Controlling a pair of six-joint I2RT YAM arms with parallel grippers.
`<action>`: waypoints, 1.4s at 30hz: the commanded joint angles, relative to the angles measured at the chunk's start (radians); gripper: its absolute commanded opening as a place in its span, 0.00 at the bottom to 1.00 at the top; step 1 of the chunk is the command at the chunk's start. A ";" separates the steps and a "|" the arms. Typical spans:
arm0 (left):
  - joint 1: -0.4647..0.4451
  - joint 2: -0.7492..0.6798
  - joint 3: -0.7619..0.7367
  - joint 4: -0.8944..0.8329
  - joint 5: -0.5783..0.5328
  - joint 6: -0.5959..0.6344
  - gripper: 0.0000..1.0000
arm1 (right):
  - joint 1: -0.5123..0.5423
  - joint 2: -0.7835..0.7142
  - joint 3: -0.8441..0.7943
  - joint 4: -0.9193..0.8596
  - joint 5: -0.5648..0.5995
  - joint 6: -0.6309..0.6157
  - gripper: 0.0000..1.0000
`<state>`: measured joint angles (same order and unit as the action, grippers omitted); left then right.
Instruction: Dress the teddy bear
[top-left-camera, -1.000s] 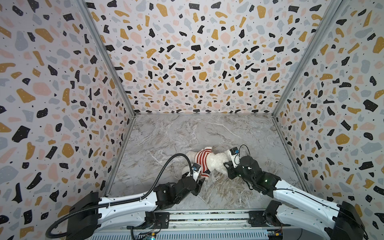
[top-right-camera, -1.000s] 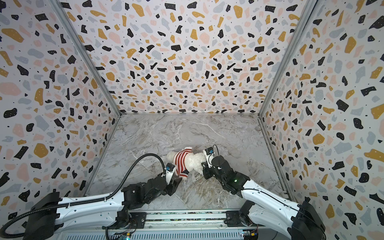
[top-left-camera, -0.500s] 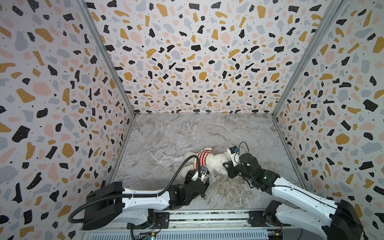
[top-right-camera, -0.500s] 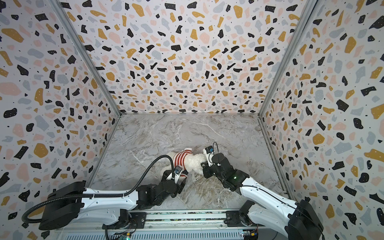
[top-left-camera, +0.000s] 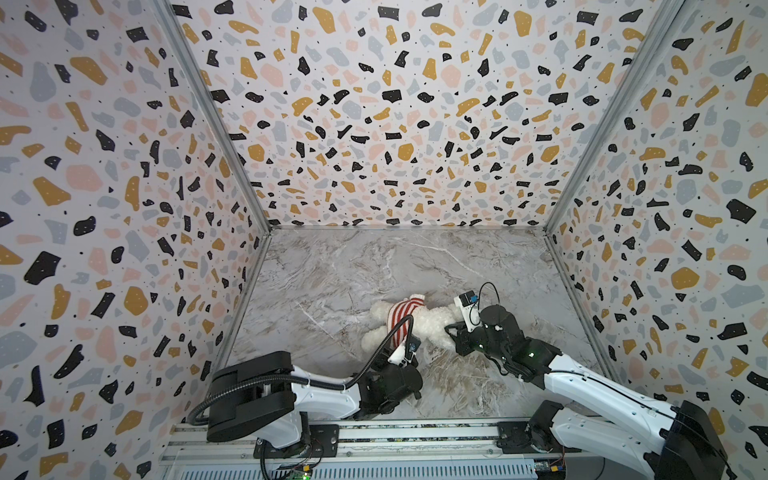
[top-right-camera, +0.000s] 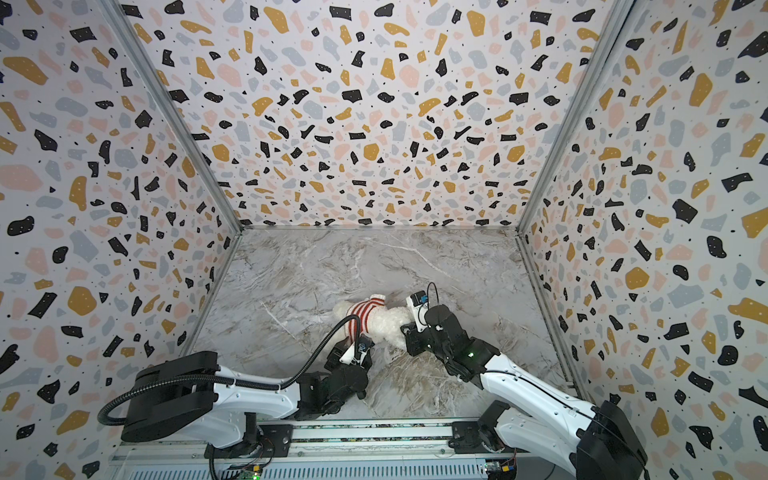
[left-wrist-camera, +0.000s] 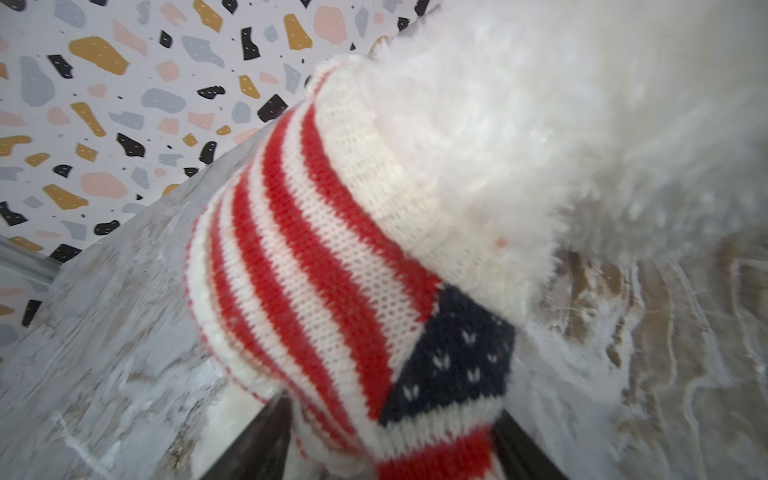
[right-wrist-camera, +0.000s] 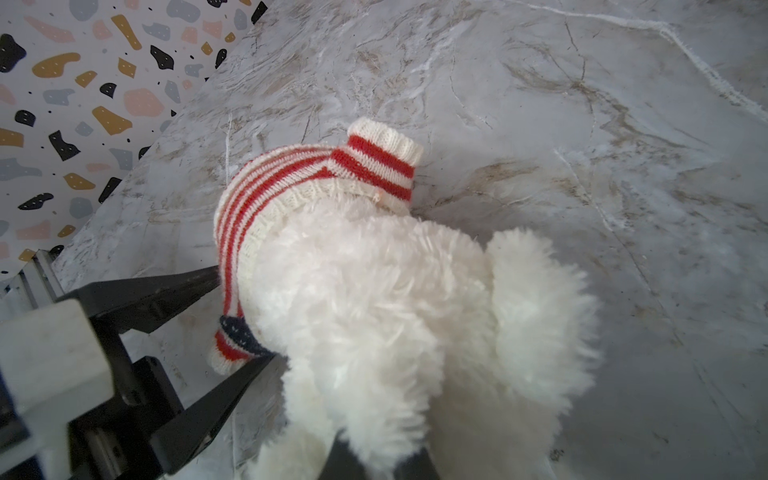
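Teddy bear (top-left-camera: 432, 322): lying on bench (top-left-camera: 332, 270), striped top (left-wrist-camera: 311, 249) round upper body. Right pincer (top-left-camera: 451, 331) pinches the head end, anchoring it. Left pincer (right-wrist-camera: 243, 313) straddles the starred sleeve, apparently to tug; grip unclear.

Lying on marble tabletop (top-left-camera: 332, 266): white teddy bear (top-left-camera: 434, 322) wearing red-and-white striped knit top (top-left-camera: 401, 316); left gripper (top-left-camera: 400, 348) at the top's near edge, right gripper (top-left-camera: 451, 332) at bear's other end

Both top views: mounted high at the near edge, tilted down and forward over the whole table (top-left-camera: 332, 270) (nearly identical pair). Wrist views: very close, low, each facing the teddy bear (left-wrist-camera: 519, 124) from different sides; all four share it.
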<state>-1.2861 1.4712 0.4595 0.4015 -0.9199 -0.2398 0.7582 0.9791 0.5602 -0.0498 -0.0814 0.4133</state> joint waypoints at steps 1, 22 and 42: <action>-0.002 0.008 0.017 0.093 -0.111 0.033 0.52 | -0.003 -0.030 0.057 0.007 -0.019 0.009 0.00; 0.005 -0.320 -0.035 -0.075 0.304 0.017 0.00 | -0.017 -0.136 0.143 -0.062 -0.093 -0.087 0.64; 0.143 -0.451 0.012 -0.325 0.645 -0.104 0.00 | 0.008 -0.380 -0.013 0.051 -0.322 -0.325 0.81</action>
<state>-1.1553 1.0401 0.4263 0.0982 -0.3031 -0.3157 0.7521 0.6292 0.5629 -0.0345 -0.3580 0.1093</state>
